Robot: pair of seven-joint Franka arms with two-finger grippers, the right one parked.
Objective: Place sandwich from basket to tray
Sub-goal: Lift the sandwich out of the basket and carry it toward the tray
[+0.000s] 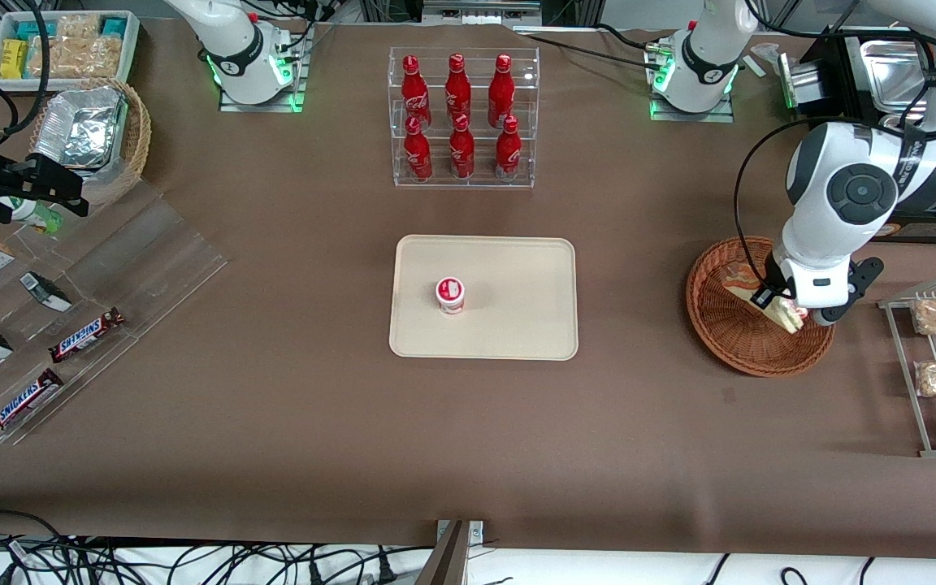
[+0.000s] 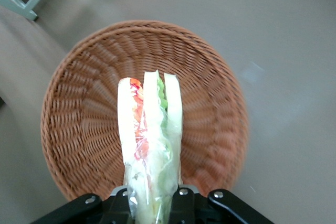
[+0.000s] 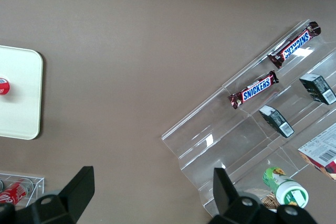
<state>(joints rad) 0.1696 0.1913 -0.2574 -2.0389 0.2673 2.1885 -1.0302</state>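
From the front, my jaws sit closed on the sandwich over the basket near the table's working-arm end; the wedge slants toward the tray, where a small cup stands. My wrist view shows the sandwich edge-on, layers pointing straight away from my jaws above the basket.

The left arm is reached out over the working arm's end of the surface, with its wrist bent so that the gripper is pointed downward above the basket. The fingers are closed on the wide end of the sandwich, which is held clear of the basket's floor.
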